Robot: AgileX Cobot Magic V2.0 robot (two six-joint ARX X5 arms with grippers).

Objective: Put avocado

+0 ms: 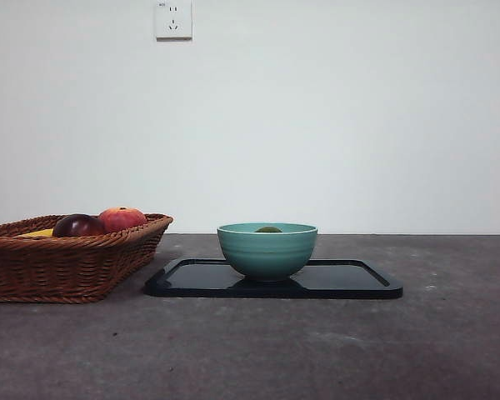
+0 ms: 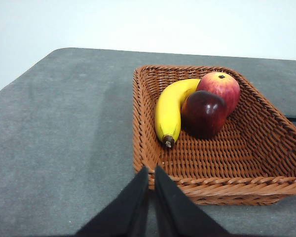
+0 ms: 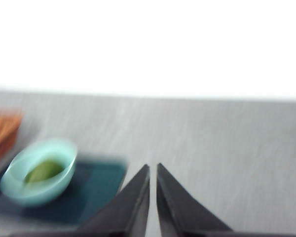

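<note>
- The avocado (image 1: 268, 229) lies inside a teal bowl (image 1: 267, 250), only its dull olive-green top showing over the rim.
- The right wrist view shows it blurred, a green lump resting on the bowl's bottom.

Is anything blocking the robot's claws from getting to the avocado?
Only the teal bowl's wall: the avocado sits inside it on the black tray. Above it is open. Right gripper and left gripper are off to the sides.

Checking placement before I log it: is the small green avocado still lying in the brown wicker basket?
No, the small green avocado lies inside the teal ceramic bowl, apart from the brown wicker basket.
</note>
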